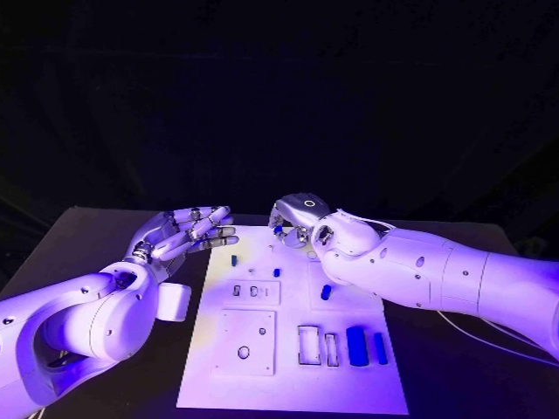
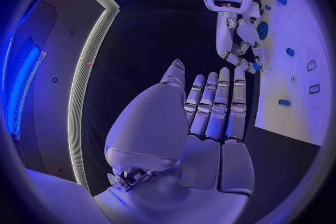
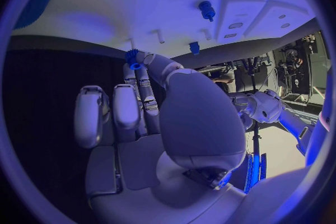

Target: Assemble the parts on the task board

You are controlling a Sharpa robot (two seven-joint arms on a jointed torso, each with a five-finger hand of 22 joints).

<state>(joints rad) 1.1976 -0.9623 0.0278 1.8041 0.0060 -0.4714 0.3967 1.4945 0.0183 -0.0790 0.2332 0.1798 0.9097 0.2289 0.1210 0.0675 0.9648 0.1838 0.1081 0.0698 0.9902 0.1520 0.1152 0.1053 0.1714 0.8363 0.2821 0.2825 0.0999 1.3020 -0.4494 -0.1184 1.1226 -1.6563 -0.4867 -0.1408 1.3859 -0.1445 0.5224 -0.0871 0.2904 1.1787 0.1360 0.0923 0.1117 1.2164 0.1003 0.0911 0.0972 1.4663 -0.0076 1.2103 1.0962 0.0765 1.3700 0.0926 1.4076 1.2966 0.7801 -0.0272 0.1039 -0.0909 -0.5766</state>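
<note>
The task board lies at the centre of the table. The left hand sits at its 11 o'clock corner, the right hand at 12 o'clock. Two parts lie side by side on the board at 4 o'clock.

1 white task board. 2 hands: left hand and right hand. At least 5 blue parts: large part and slim part near the board's front right corner, mid part toward its right edge, small part by its far left edge, pinched part at the right hand's fingertips.

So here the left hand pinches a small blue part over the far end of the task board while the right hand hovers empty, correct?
The hands are swapped. The right wrist view shows the right hand pinching the small blue part over the task board; the left hand hovers empty.
</note>
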